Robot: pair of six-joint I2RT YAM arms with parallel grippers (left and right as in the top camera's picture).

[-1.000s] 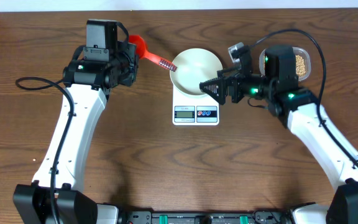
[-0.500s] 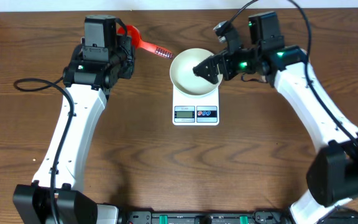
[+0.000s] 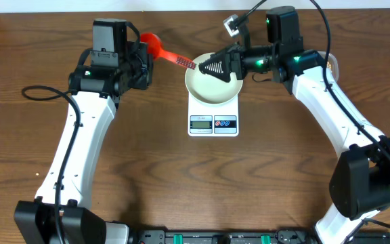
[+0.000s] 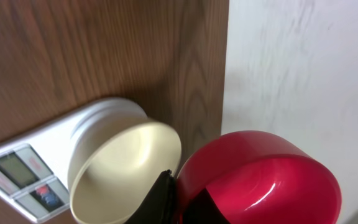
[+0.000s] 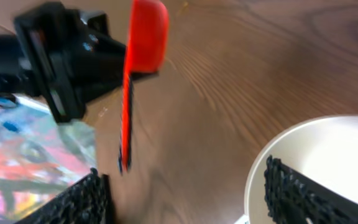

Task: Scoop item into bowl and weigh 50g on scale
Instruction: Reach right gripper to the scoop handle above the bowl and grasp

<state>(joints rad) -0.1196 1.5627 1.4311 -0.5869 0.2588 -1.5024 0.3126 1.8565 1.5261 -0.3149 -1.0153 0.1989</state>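
Above the bowl (image 3: 205, 93), right arm (image 3: 330, 102) stretched level, fingers (image 5: 294, 190) spread toward scoop (image 3: 156, 46).

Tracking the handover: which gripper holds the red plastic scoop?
The left gripper, shut on the red scoop; the right gripper is open near its handle tip.

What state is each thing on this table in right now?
left gripper: shut on the scoop.
scoop: empty, held off the table.
right gripper: open, by the scoop's handle end.
bowl: empty, on the scale.
scale: bearing the bowl; reading too small to tell.
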